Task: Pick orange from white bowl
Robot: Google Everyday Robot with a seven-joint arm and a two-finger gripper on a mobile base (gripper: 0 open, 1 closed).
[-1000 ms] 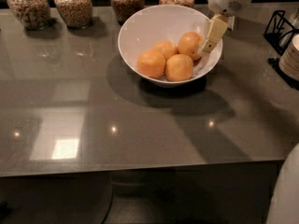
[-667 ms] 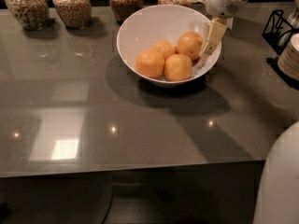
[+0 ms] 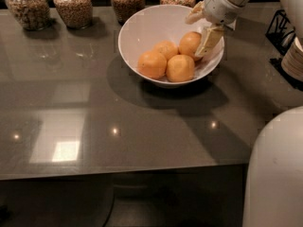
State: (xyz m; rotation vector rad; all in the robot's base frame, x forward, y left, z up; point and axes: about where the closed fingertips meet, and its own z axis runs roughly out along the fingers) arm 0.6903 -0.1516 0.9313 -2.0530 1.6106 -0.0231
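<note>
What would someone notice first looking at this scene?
A white bowl sits toward the back of the grey table, holding four round fruits. The gripper hangs at the bowl's right side, right beside the deepest orange, the fruit farthest right. Four glass jars of grains line the table's far edge.

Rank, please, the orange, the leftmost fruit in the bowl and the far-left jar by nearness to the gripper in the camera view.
Gripper: at the white bowl's right side.
1. Orange: bowl's right rear, beside the gripper.
2. Leftmost fruit: bowl's left side.
3. Far-left jar: table's back left.
</note>
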